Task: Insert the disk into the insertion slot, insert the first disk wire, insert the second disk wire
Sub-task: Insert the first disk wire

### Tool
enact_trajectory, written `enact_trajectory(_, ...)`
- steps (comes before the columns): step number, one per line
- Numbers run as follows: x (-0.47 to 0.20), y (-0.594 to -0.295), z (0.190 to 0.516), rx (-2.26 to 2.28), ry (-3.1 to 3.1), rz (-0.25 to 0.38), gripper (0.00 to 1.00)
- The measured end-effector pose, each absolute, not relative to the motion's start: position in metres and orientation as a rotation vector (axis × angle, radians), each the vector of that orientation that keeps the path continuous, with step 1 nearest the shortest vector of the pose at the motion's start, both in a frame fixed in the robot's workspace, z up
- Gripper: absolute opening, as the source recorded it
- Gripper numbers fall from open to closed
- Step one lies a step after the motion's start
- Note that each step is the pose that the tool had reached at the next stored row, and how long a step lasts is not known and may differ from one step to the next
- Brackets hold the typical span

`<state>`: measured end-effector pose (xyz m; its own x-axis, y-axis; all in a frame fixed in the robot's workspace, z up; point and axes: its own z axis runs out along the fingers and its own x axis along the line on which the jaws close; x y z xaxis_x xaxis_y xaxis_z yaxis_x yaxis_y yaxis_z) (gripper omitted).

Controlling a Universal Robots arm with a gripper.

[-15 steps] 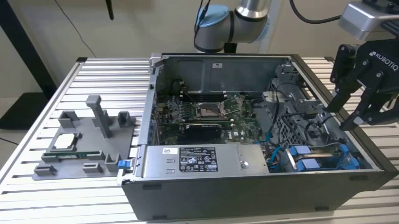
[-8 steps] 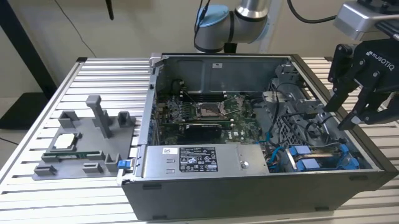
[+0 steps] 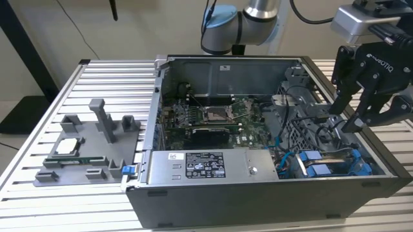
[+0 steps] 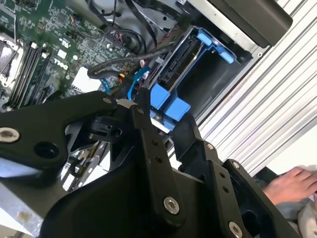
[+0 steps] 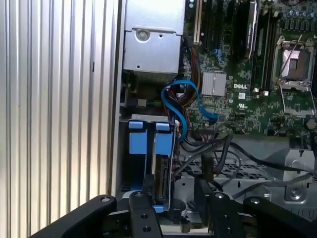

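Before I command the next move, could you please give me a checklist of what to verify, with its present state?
1. Disk sits in the insertion slot: ok.
2. Claw open, nothing held: ok.
3. Disk's connector edge wired: not ok, it looks bare.
4. Blue cable free to reach: cannot tell, black cables crowd it.
5. Person's hand away from the table: not ok, it is close beside it.

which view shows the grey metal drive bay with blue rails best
Second wrist view: the grey drive bay unobstructed, hollow visible. First wrist view: gripper covers its end. Exterior view: partly behind the case wall.
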<state>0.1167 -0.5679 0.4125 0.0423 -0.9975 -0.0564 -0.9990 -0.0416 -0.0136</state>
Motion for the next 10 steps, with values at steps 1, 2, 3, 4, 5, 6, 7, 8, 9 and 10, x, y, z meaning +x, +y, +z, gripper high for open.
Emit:
enact_trajectory(1,0.1163,-0.5664,0.412,-2.232,2.14,0.048,1.0)
enact_trajectory(2,0.1162,-0.5652,0.4117,-2.232,2.14,0.048,1.0)
enact_trajectory(3,0.1162,-0.5647,0.4116,-2.232,2.14,0.048,1.0)
enact_trajectory(4,0.1162,-0.5647,0.4116,-2.232,2.14,0.048,1.0)
enact_trajectory(5,0.1161,-0.5647,0.4116,-2.232,2.14,0.048,1.0)
enact_trajectory(6,0.1161,-0.5647,0.4115,-2.232,2.141,0.048,1.0)
enact_trajectory(7,0.1161,-0.5647,0.4116,-2.232,2.141,0.048,1.0)
enact_trajectory(8,0.1161,-0.5644,0.4115,-2.232,2.141,0.048,1.0)
enact_trajectory(9,0.116,-0.5638,0.4113,-2.233,2.143,0.048,1.0)
enact_trajectory(10,0.116,-0.5631,0.411,-2.235,2.145,0.048,1.0)
